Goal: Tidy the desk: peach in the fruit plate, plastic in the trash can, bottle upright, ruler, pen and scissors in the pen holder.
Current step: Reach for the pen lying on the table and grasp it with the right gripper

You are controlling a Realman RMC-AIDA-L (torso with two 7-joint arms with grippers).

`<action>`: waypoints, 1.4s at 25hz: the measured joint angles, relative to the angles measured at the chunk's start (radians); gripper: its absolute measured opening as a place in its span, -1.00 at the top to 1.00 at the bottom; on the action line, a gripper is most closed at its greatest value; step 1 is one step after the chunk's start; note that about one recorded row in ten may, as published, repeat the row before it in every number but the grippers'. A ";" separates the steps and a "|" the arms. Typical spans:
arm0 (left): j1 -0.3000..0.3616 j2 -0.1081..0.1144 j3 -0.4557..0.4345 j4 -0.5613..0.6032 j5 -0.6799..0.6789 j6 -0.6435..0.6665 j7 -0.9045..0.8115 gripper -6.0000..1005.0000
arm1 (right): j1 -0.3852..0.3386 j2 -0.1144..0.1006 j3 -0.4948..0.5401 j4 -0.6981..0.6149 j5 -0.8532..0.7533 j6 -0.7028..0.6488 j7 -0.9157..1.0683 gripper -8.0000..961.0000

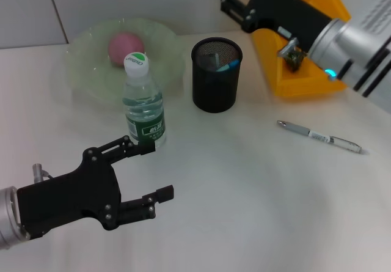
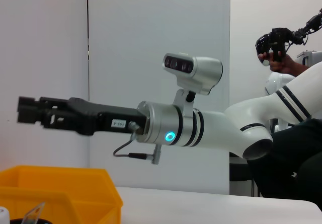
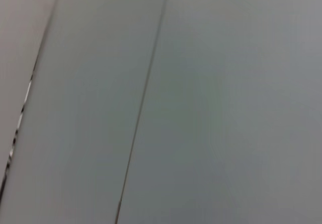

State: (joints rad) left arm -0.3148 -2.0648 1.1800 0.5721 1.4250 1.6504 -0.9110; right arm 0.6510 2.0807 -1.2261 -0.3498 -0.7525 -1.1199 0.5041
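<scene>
peach [image 1: 125, 44] in green plate [image 1: 85, 70]; bottle [image 1: 143, 101] upright; silver pen [image 1: 319, 137] flat beside black holder [image 1: 216, 74].

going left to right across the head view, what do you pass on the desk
left gripper → fruit plate holding the peach → upright bottle → black pen holder → pen lying on the table. The right gripper is raised at the back, above the yellow bin.

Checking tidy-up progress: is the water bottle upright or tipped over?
Upright: the bottle stands on its base, green-and-white cap on top, beside the fruit plate.
</scene>
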 joint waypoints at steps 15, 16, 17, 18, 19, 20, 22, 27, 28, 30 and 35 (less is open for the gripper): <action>0.006 0.003 0.001 0.000 0.000 0.003 -0.007 -0.51 | -0.200 -0.004 0.166 -0.798 -1.038 -0.006 1.252 -0.60; 0.006 0.003 0.001 0.000 0.000 0.003 -0.007 -0.51 | -0.200 -0.004 0.166 -0.798 -1.038 -0.006 1.252 -0.64; 0.007 0.003 0.001 0.000 0.000 0.005 -0.008 -0.51 | -0.200 -0.003 0.178 -0.841 -1.098 -0.028 1.310 -0.67; 0.009 0.003 0.001 0.000 0.000 0.006 -0.008 -0.51 | -0.200 -0.003 0.191 -0.881 -1.148 -0.052 1.354 -0.71; 0.009 0.003 0.001 0.000 0.000 0.006 -0.008 -0.51 | -0.197 -0.003 0.207 -0.913 -1.184 -0.086 1.389 -0.71; 0.009 0.003 0.001 0.000 0.000 0.006 -0.008 -0.51 | -0.194 -0.004 0.223 -0.939 -1.214 -0.118 1.419 -0.71; 0.010 0.003 0.001 0.000 0.000 0.006 -0.008 -0.51 | -0.188 -0.004 0.257 -0.986 -1.248 -0.185 1.455 -0.72; 0.010 0.003 0.004 0.000 0.001 0.010 -0.008 -0.51 | -0.195 -0.004 0.328 -1.069 -1.293 -0.301 1.486 -0.72; 0.010 0.003 0.004 0.000 0.001 0.010 -0.008 -0.51 | -0.198 -0.004 0.343 -1.078 -1.299 -0.317 1.490 -0.72; 0.009 0.003 0.012 0.004 0.002 0.014 -0.011 -0.51 | -0.202 -0.004 0.391 -1.085 -1.307 -0.361 1.499 -0.72; 0.003 0.004 0.014 0.007 0.002 0.018 -0.020 -0.51 | -0.195 -0.014 0.479 -1.117 -1.351 -0.479 1.521 -0.72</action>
State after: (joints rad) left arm -0.3114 -2.0610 1.1939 0.5789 1.4267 1.6680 -0.9305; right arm 0.4563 2.0668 -0.7473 -1.4671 -2.1035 -1.5986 2.0256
